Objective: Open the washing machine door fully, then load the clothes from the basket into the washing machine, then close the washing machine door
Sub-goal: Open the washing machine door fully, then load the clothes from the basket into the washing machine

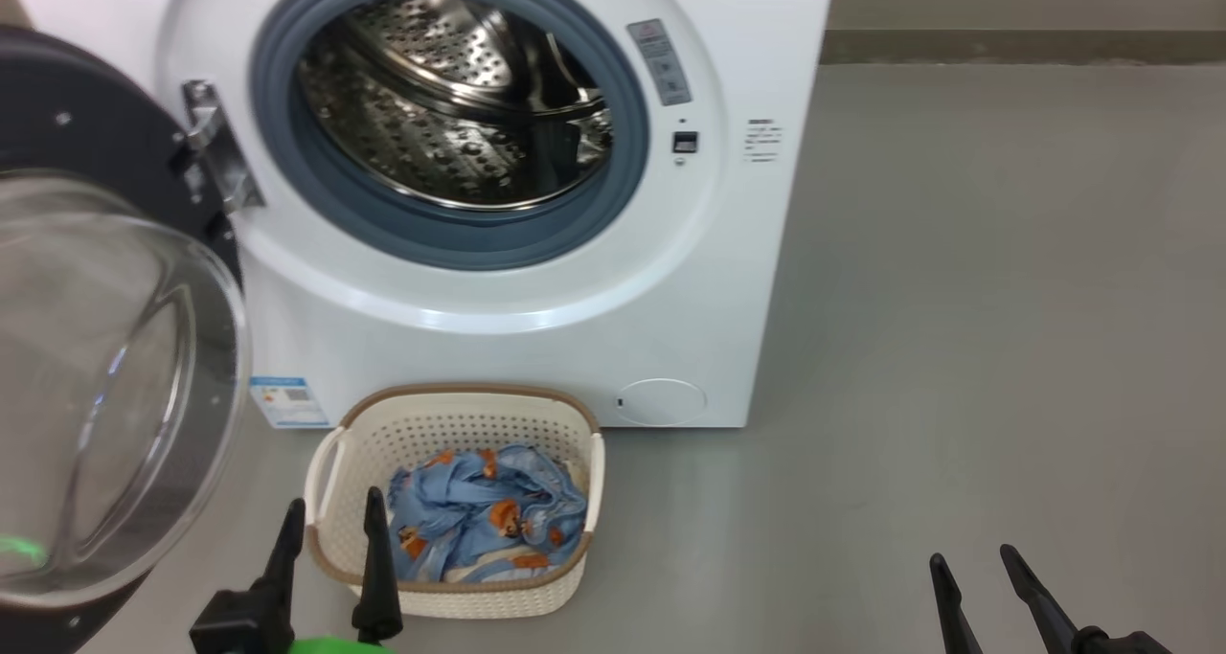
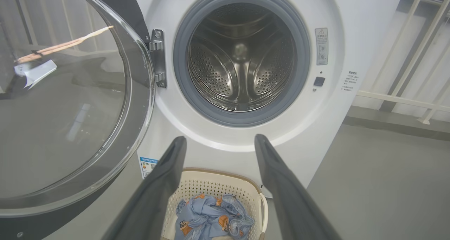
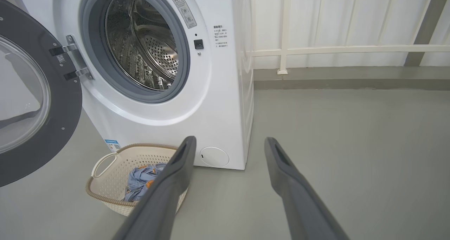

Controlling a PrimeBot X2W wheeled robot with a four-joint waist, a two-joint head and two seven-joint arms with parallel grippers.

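step 1 looks done, we're at the start of loading, nothing gripped yet

washing machine (image 1: 536, 348): white boxy front-loader on smooth grey floor (image 1: 958, 300), mouth unobstructed. grey rubber gasket (image 1: 460, 237) rings a shiny perforated steel drum (image 1: 450, 108), which looks empty from here

washing machine door (image 1: 96, 386): swung out to the robot's left on a metal hinge (image 1: 215, 146). wide glossy black rim, bulging clear glass bowl. reads as fully open to me, can't confirm it's at the stop

basket (image 1: 460, 393): on the floor just in front of the machine, below the mouth. cream perforated plastic, rounded rectangle, brown woven-look rim, white side handles. probably light, may slide if nudged

clothes (image 1: 488, 520): crumpled bundle in the basket bottom. soft light blue fabric, orange-brown figures, some pale lining. limp, so expect it to drape and trail

left gripper (image 1: 334, 497): jaws spread wide, empty, fingers straddling the basket's near-left corner in the head view, height above it unclear
right gripper (image 1: 969, 552): jaws spread, empty, over bare floor well right of the basket

next: left drops into the basket, pinches deep on a thick fold so the whole bundle comes, lifts clear of the rim, carries over the gasket lip into the drum
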